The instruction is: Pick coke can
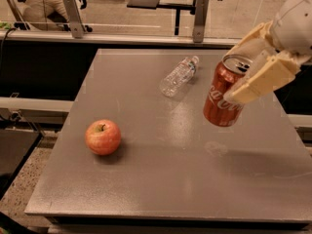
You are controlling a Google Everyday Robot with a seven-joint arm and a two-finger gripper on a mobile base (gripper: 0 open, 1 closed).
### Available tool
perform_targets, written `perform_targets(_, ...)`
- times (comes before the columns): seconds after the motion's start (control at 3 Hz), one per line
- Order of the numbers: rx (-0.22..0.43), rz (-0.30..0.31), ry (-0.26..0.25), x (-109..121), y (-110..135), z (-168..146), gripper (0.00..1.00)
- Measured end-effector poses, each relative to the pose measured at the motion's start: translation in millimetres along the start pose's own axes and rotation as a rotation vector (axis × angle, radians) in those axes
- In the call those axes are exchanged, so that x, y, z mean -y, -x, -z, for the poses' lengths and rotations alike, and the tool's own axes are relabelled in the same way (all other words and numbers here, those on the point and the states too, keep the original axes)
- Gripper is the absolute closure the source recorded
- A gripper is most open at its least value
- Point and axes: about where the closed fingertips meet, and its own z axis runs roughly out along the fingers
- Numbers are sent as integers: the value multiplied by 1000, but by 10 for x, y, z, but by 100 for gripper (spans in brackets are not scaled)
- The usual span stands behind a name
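Observation:
The coke can (223,95) is red with white script and a silver top. It hangs tilted in the air above the right part of the grey table (161,169), clear of the surface. My gripper (246,69) comes in from the upper right and is shut on the can, with one cream finger (261,79) across its front right side and the other behind its top.
A red apple (103,137) sits on the left part of the table. A clear plastic bottle (179,75) lies on its side near the table's far middle. A glass barrier with metal posts (73,13) runs behind the table.

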Motion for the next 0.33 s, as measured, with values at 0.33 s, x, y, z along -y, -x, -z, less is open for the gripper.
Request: perform_targets(0.33, 2, 6, -4, 10, 36, 28, 100)
